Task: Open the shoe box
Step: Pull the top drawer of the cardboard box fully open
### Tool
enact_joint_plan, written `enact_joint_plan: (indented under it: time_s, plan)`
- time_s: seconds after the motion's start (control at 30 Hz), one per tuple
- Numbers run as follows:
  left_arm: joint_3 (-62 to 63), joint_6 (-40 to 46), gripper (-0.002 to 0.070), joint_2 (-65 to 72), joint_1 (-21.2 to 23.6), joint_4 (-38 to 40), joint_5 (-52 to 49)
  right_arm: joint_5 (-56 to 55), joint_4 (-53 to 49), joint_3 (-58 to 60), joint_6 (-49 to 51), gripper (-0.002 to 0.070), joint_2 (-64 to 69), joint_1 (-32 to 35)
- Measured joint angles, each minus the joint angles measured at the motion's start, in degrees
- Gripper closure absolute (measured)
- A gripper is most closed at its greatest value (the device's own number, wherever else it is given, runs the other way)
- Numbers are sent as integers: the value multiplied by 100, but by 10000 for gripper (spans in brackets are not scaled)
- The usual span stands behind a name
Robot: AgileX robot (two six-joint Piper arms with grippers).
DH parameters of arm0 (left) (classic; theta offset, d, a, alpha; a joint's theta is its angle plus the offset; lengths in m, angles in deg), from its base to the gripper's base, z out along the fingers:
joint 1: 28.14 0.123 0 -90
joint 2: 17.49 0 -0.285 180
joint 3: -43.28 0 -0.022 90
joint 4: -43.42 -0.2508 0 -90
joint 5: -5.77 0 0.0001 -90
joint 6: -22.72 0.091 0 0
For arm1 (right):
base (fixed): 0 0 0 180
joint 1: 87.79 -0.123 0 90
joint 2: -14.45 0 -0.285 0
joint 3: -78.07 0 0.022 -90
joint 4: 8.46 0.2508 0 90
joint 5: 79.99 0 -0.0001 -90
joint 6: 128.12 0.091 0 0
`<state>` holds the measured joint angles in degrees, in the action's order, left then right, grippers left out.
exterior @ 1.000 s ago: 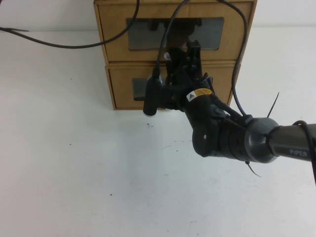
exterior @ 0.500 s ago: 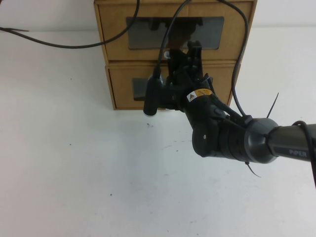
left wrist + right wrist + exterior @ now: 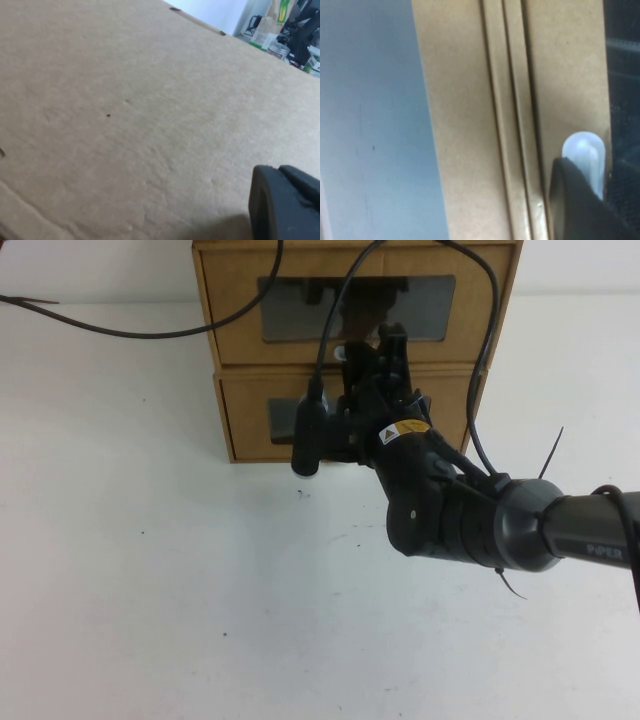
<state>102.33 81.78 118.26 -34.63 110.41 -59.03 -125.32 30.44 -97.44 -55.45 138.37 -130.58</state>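
White desk (image 3: 150,590), far edge: two stacked cardboard shoe boxes (image 3: 245,430), windowed fronts. Right claw (image 3: 375,348) clamped on rounded white knob (image 3: 583,150) by their seam. Left claw (image 3: 285,205) closed, over matte cardboard.

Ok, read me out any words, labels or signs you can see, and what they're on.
"PIPER": on the right arm.
Yellow label behind the right gripper, which is at the upper shoe box front: warning triangle, print too small to read.
Left gripper, shut, over plain cardboard: no text.
Background bottles, left wrist view: labels blurred.
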Motion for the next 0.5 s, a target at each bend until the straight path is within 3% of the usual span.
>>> enact_joint_plan:
  time_s: [0.13, 0.3, 0.5]
  plan:
    - [0, 0, 679, 1, 0, 0, 0, 10, 214, 0, -64, 552, -35, -78]
    - [0, 0, 679, 1, 0, 0, 21, -60, 621, -5, -259, 670, -38, -214]
    - [0, 0, 679, 11, 0, 0, 21, -236, 890, -13, -430, 678, -48, -317]
